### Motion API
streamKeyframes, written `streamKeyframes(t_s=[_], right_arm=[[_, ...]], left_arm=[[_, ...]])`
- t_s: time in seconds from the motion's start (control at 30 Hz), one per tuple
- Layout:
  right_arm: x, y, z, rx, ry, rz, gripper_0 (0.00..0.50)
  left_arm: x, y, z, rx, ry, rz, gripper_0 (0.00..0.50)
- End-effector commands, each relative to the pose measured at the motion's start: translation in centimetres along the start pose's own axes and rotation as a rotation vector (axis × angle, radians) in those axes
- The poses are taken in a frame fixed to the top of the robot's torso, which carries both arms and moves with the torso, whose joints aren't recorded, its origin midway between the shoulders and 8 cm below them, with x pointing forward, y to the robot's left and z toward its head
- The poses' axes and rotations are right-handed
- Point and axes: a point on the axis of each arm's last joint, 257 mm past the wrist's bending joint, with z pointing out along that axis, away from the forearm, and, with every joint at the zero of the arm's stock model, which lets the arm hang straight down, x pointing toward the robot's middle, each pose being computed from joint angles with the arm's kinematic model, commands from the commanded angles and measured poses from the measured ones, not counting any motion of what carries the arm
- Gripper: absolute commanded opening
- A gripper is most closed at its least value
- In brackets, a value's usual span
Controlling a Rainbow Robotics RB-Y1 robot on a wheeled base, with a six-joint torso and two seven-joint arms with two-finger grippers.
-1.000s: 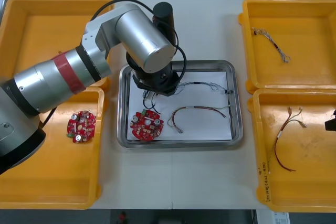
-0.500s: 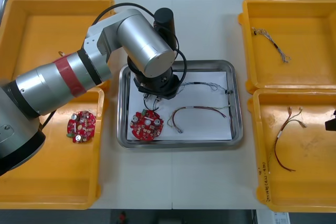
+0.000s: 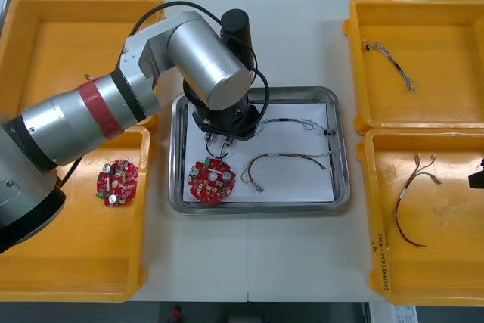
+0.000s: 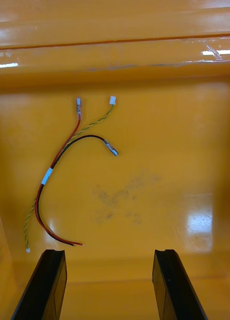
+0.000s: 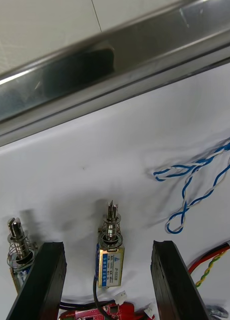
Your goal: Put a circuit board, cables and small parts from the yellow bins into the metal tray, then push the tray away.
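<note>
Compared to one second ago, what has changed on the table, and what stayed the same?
The left arm moved only slightly, toward the near side of the tray; the left claw hangs open above a small metal part. It opened and let go of that part. The circuit board, the red and yellow cable in the tray and the right claw, open over its bin, stayed put.

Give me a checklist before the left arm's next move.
1. The left gripper is open over the metal tray: ok.
2. A small metal part lies between its fingers, touching neither: ok.
3. The circuit board is in the tray: ok.
4. The blue and white cable and a red and yellow cable are in the tray: ok.
5. The right gripper is open over a yellow bin: ok.
6. Height of the left fingers above the tray floor: cannot tell.
</note>
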Motion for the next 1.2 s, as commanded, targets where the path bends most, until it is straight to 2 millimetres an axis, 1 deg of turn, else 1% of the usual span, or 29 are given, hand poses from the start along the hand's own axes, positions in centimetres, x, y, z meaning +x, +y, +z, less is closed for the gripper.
streamKeyframes(t_s=[0.03, 0.4, 0.63, 0.7, 0.8, 0.83, 0.9, 0.93, 1.0, 1.03, 1.1, 1.13, 1.2], right_arm=[[-0.4, -1.4, -1.5, 0.04, -0.028, 0.023, 0.5], [-0.5, -1.2, -1.8, 0.036, -0.03, 0.013, 0.5], [-0.7, 0.1, -2.5, 0.026, -0.045, -0.058, 0.5], [-0.7, 1.0, -2.8, 0.011, -0.05, -0.082, 0.5], [-0.2, 3.0, -3.2, -0.03, -0.046, -0.147, 0.5], [-0.2, 3.3, -3.3, -0.034, -0.044, -0.16, 0.5], [0.1, 4.7, -3.6, -0.051, -0.038, -0.221, 0.5], [0.1, 5.2, -3.7, -0.058, -0.04, -0.239, 0.5], [0.1, 6.8, -4.1, -0.083, -0.041, -0.304, 0.5], [0.0, 7.2, -4.2, -0.091, -0.042, -0.318, 0.5], [0.0, 8.9, -4.6, -0.127, -0.043, -0.377, 0.5], [-0.1, 9.4, -4.7, -0.136, -0.044, -0.39, 0.5], [-0.3, 11.0, -5.2, -0.171, -0.053, -0.44, 0.5]], left_arm=[[-1.2, -1.6, -1.7, 0.053, -0.019, -0.099, 0.5], [-3.0, 0.2, -5.2, 0.048, -0.042, -0.147, 0.5], [-3.7, 1.8, -8.3, 0.05, -0.052, -0.182, 0.5], [-3.8, 2.3, -9.2, 0.05, -0.055, -0.191, 0.5], [-4.1, 3.6, -11.1, 0.039, -0.068, -0.21, 0.5], [-4.0, 4.0, -11.4, 0.035, -0.069, -0.213, 0.5], [-3.9, 4.9, -12.5, 0.025, -0.065, -0.226, 0.5], [-3.7, 5.2, -12.7, 0.021, -0.063, -0.229, 0.5], [-3.5, 6.2, -13.8, 0.007, -0.059, -0.238, 0.5], [-3.4, 6.5, -14.0, 0.0, -0.059, -0.237, 0.5], [-2.9, 7.6, -14.7, -0.019, -0.05, -0.242, 0.5], [-2.8, 7.8, -14.9, -0.022, -0.048, -0.241, 0.5], [-2.5, 9.1, -15.6, -0.037, -0.043, -0.253, 0.5]])
